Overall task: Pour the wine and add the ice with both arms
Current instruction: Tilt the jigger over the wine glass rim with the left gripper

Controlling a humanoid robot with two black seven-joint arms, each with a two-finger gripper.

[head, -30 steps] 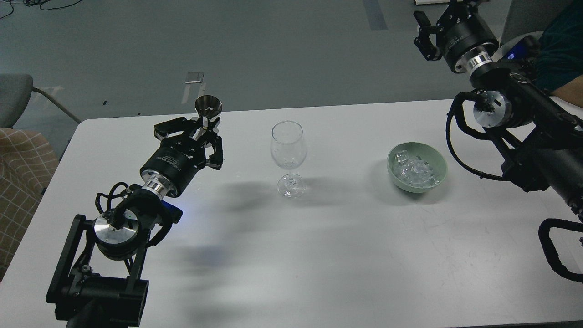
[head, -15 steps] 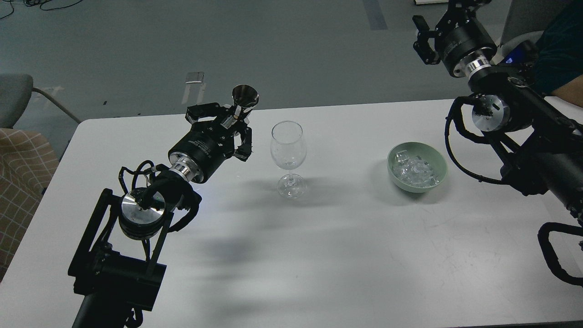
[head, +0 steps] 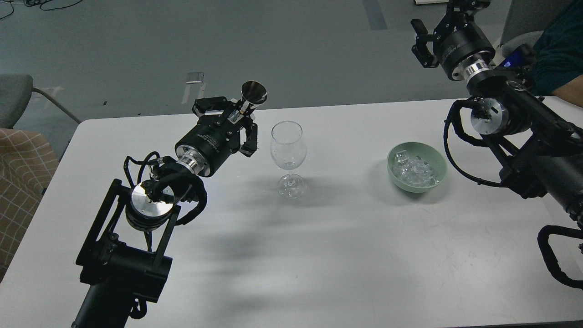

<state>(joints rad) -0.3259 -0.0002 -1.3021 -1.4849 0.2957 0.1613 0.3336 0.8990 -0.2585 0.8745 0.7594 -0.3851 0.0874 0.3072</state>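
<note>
An empty clear wine glass [head: 288, 150] stands upright mid-table. My left gripper [head: 237, 111] is shut on a small steel funnel-shaped cup [head: 253, 92], held tilted above the table just left of the glass rim, not touching it. A pale green bowl [head: 392, 155] to the right of the glass holds a pile of clear ice cubes [head: 414, 172]. My right gripper [head: 439, 20] is raised beyond the table's far right corner, well above the bowl; its fingers are spread and hold nothing, and its top is cut off by the frame edge.
The white table [head: 346, 237] ends at its far edge just behind the glass. A grey chair [head: 13, 98] and a checked cloth [head: 23, 173] are at the left. A person's teal sleeve [head: 558, 54] is at the far right.
My left arm has risen and carried the steel cup right, from the table's left side to beside the glass rim. My right gripper has shifted slightly down and left.
</note>
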